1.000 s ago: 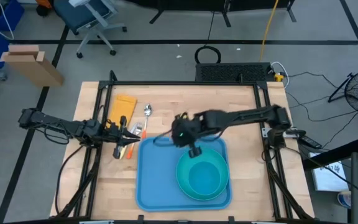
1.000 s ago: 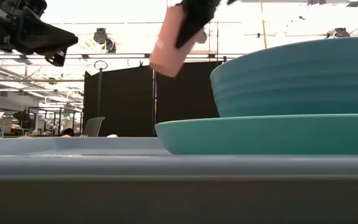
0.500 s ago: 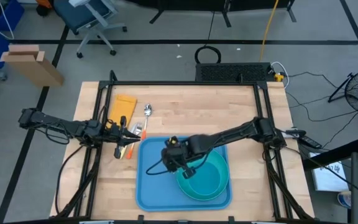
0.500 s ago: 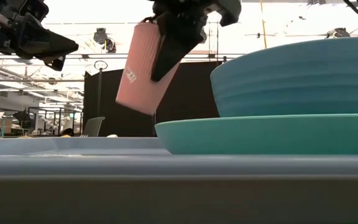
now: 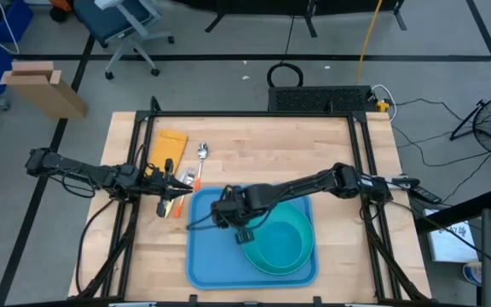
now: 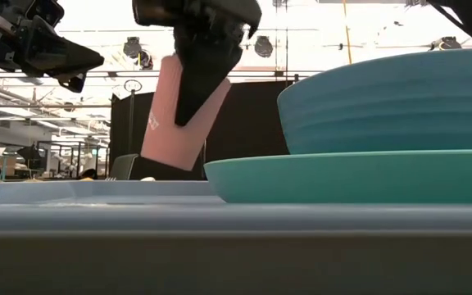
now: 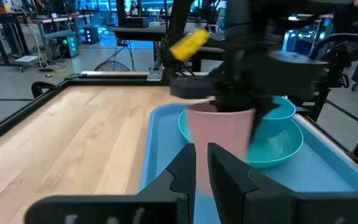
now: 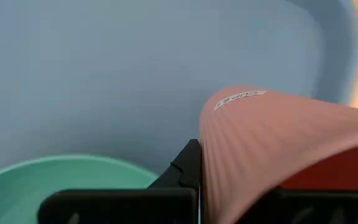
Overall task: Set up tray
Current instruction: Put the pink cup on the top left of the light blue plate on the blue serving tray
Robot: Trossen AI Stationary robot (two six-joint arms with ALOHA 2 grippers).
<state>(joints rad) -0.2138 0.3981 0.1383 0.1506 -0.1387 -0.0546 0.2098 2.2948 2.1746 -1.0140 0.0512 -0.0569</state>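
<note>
The left gripper (image 5: pixel 180 182) waits with fingers nearly together at the tray's (image 5: pixel 207 256) left edge on the desk (image 5: pixel 254 141). The right gripper (image 5: pixel 228 215) holds a pink cup (image 6: pixel 183 115), tilted, just above the bare tray floor, left of the plate (image 5: pixel 262 260) and bowl (image 5: pixel 281 239); the drop is straight down.

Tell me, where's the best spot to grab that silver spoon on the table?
Probably the spoon by its thin handle, coming straight down from above. It lies flat on the bare table beyond the tray, with free wood on both sides for fingers. The bowl end is wider and rounder.
</note>
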